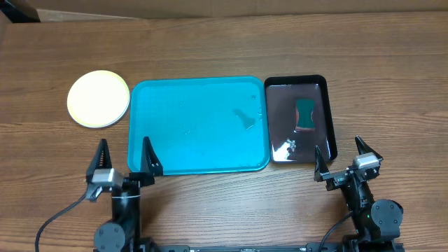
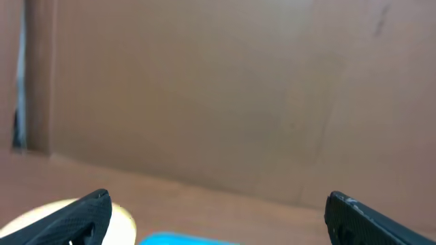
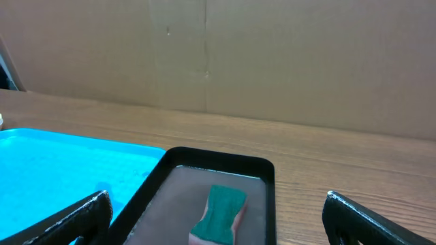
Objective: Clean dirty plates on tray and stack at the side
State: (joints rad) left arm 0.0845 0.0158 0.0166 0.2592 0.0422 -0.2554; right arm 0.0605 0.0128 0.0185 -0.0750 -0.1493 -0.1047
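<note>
The plates [image 1: 99,99] lie stacked on the table left of the tray, a pale yellow-green one on top with a white edge showing under it. The turquoise tray [image 1: 199,157] holds no plate, only a faint wet smudge [image 1: 245,119]. My left gripper [image 1: 124,148] hovers open at the tray's near left corner, nothing between its fingers. In the left wrist view the gripper [image 2: 218,197] is wide open, with the plates [image 2: 126,221] and tray [image 2: 184,239] low in the frame. My right gripper [image 1: 339,148] is open at the near end of the black tray and holds nothing.
A glossy black tray [image 1: 330,112] sits right of the turquoise one with a green sponge [image 1: 305,114] in it. The right wrist view shows the sponge [image 3: 221,211], the black tray [image 3: 218,158] and the turquoise tray [image 3: 68,163]. A cardboard wall backs the table.
</note>
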